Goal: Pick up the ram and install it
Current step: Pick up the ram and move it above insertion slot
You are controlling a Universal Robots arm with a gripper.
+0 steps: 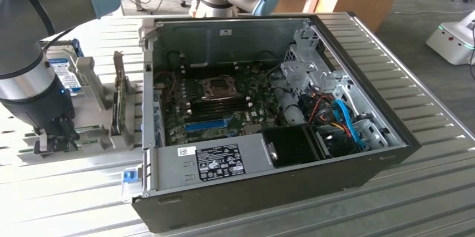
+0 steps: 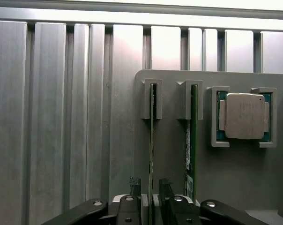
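**While the ram sits in its holder, the gripper is closed on it**

The gripper [image 2: 150, 183] hangs over the grey holder [image 2: 235, 187], which sits at the exterior view's left, beside the open computer case [image 1: 282, 109]. Its fingers [image 2: 134, 182] are closed on the ram. The ram [image 2: 151, 136] stands on its thin edge in a slot of the holder, right between the two fingers. A second green stick [image 2: 190, 140] stands just beside it. This looks like the pick-up step. I think the grab needs a straight, gentle squeeze on this one stick, without bumping its neighbour.
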